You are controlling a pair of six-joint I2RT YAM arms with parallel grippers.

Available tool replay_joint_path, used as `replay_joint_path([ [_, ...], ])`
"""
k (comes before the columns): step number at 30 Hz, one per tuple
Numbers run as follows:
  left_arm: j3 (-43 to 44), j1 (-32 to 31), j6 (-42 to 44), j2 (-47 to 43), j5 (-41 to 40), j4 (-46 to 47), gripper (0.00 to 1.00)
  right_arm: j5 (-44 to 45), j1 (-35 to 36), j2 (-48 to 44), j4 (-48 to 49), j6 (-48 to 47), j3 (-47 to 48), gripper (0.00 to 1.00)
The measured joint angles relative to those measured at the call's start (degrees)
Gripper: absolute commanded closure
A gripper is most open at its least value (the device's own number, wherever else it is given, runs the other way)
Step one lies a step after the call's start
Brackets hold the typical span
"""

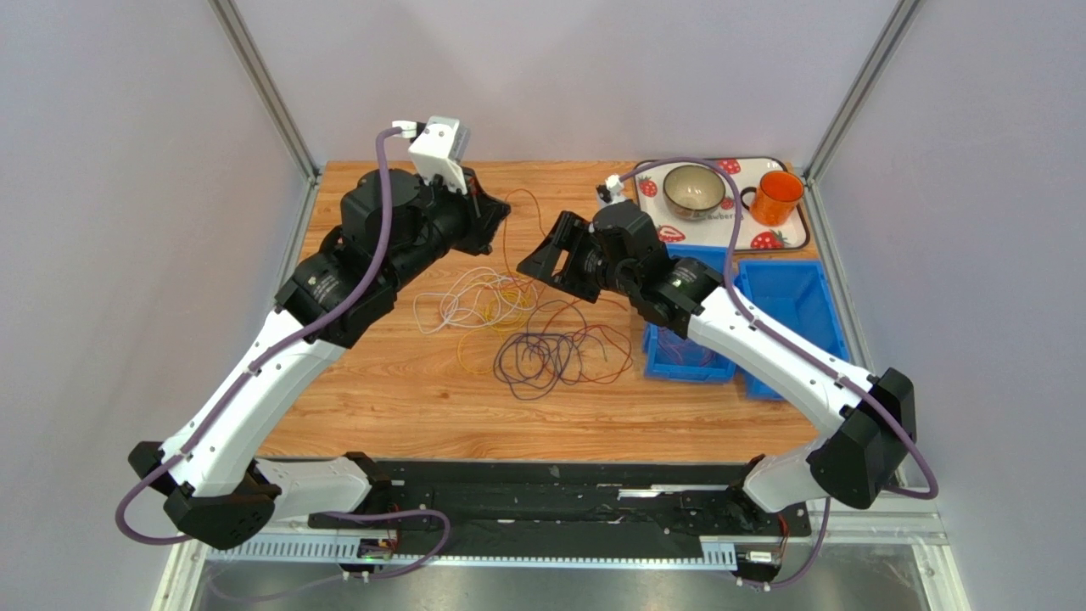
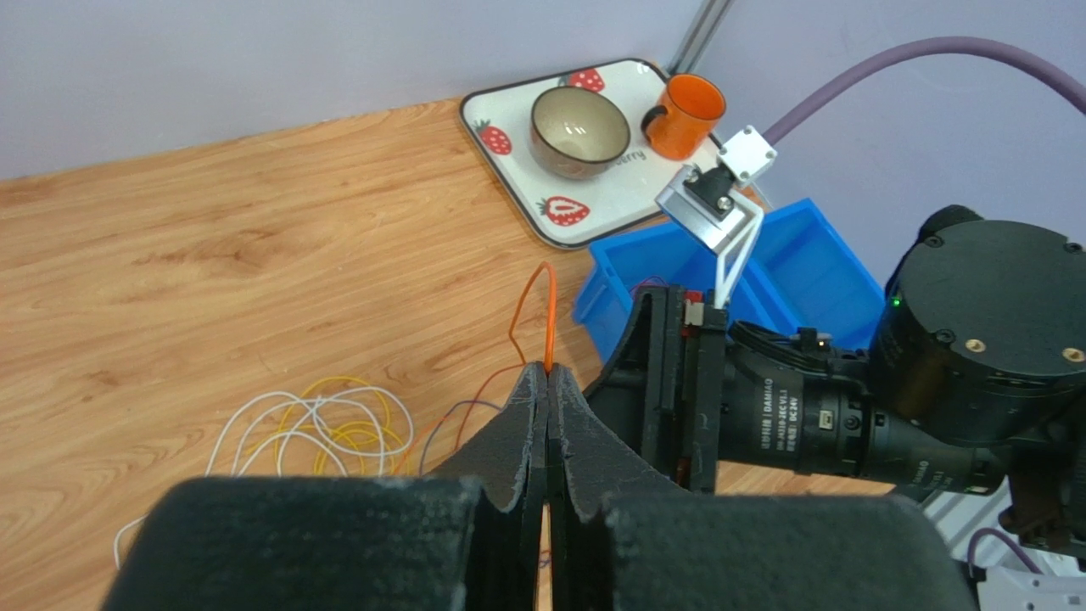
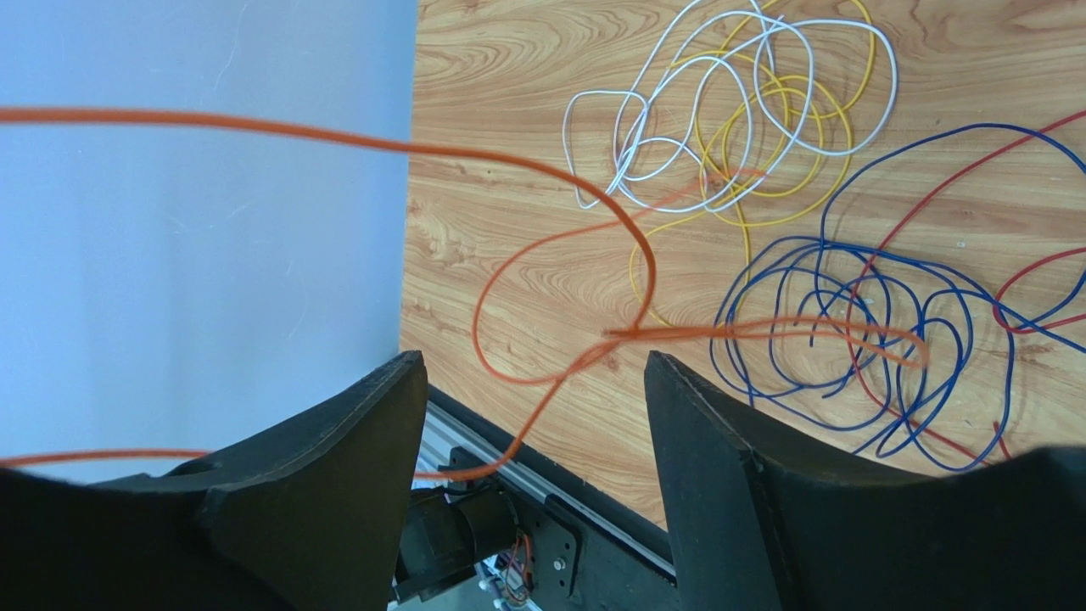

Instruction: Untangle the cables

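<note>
The cables lie loose on the wooden table: a white and yellow bundle (image 1: 474, 301) (image 3: 733, 108) and a blue-purple and red bundle (image 1: 557, 353) (image 3: 867, 331). My left gripper (image 1: 488, 217) (image 2: 548, 372) is shut on an orange cable (image 2: 550, 312), which rises from its tips in a narrow loop. That orange cable (image 3: 561, 261) runs in long curves across the right wrist view and passes the gap between the open fingers of my right gripper (image 1: 535, 265) (image 3: 529, 376). Whether it lies between them or below them I cannot tell.
A strawberry-patterned tray (image 1: 765, 238) at the back right carries a bowl (image 1: 695, 189) and an orange mug (image 1: 775, 197). Two blue bins (image 1: 801, 312) stand under the right arm. A black rail (image 1: 574, 477) runs along the table's near edge.
</note>
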Motion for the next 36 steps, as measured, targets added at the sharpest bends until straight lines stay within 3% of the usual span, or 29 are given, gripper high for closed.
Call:
replay_joint_path([
  [2,-0.2,0.0,-0.3,0.0,0.3,0.2,1.00,0.3,0.0,0.7,0.0,0.3,0.3,0.40],
  [5,-0.5,0.0,-0.6,-0.1,0.6,0.3,1.00,1.1,0.0,1.6,-0.1,0.4,0.7,0.61],
  [6,-0.7,0.0,-0.7,-0.2,0.7,0.4,1.00,1.2,0.0,1.8,-0.1,0.7,0.7,0.81],
  [9,-1.0,0.0,-1.0,-0.2,1.0,0.6,1.00,1.6,0.0,2.0,-0.2,0.9,0.7,1.00],
  [15,-1.6,0.0,-1.3,-0.4,1.0,1.0,1.00,2.1,0.0,2.0,-0.4,0.9,0.8,1.00],
  [17,-2.0,0.0,-1.4,-0.5,-0.3,0.8,0.93,2.3,-0.2,1.6,-1.0,0.5,0.8,1.00],
  [18,-2.0,0.0,-1.5,-0.5,-1.5,0.3,0.86,2.3,-0.3,1.2,-1.5,0.3,0.8,1.00],
  [19,-1.9,0.0,-1.7,-0.5,-2.8,-0.4,0.56,2.3,-0.6,0.6,-2.1,0.1,0.8,1.00],
  [21,-1.0,0.4,-2.8,0.0,-5.8,-4.3,0.37,2.4,-1.4,-1.9,-3.5,-0.3,0.8,1.00],
  [22,-0.2,0.8,-3.6,0.6,-6.5,-6.4,0.20,2.3,-2.1,-3.4,-3.8,-0.5,0.8,1.00],
  [23,0.5,1.3,-4.0,1.3,-6.7,-7.9,0.15,2.4,-2.8,-5.1,-3.9,-0.8,0.8,1.00],
  [28,-1.8,3.0,-6.7,3.6,-4.1,-11.4,0.11,2.3,-8.3,-13.5,-6.9,-1.9,3.2,1.00],
  [36,-5.2,2.9,-7.1,2.4,-1.3,-14.8,0.09,2.8,-14.1,-19.7,-12.7,-4.9,10.4,1.00],
])
